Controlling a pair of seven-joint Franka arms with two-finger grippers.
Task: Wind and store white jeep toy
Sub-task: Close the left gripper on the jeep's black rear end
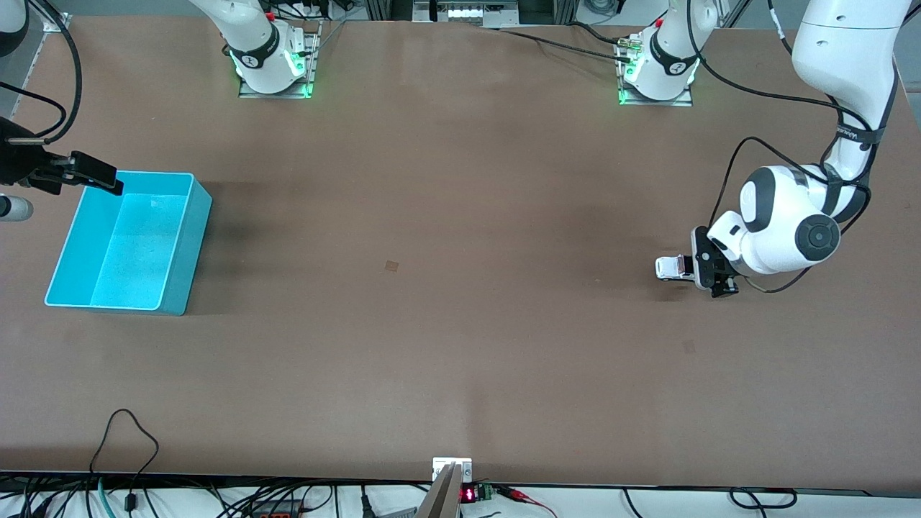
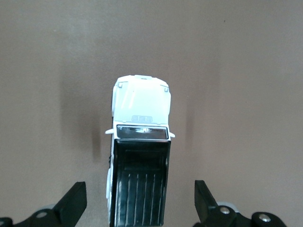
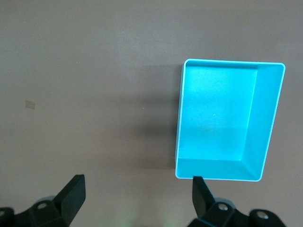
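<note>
The white jeep toy (image 1: 673, 267) with its black rear section stands on the brown table toward the left arm's end. My left gripper (image 1: 709, 274) is open and low at the jeep's rear. In the left wrist view the jeep (image 2: 140, 142) lies between the two spread fingers (image 2: 73, 201), with a gap on each side. The turquoise bin (image 1: 198, 191) stands empty toward the right arm's end. My right gripper (image 1: 90, 173) is open and empty, held above the table at the bin's edge. The right wrist view shows the bin (image 3: 265, 118) beside my right gripper (image 3: 137, 180).
A small tan mark (image 1: 391, 265) is on the table's middle and another (image 1: 688, 347) lies nearer the front camera than the jeep. A metal clamp (image 1: 452, 471) and cables run along the near table edge. The arm bases stand along the table's top edge in the front view.
</note>
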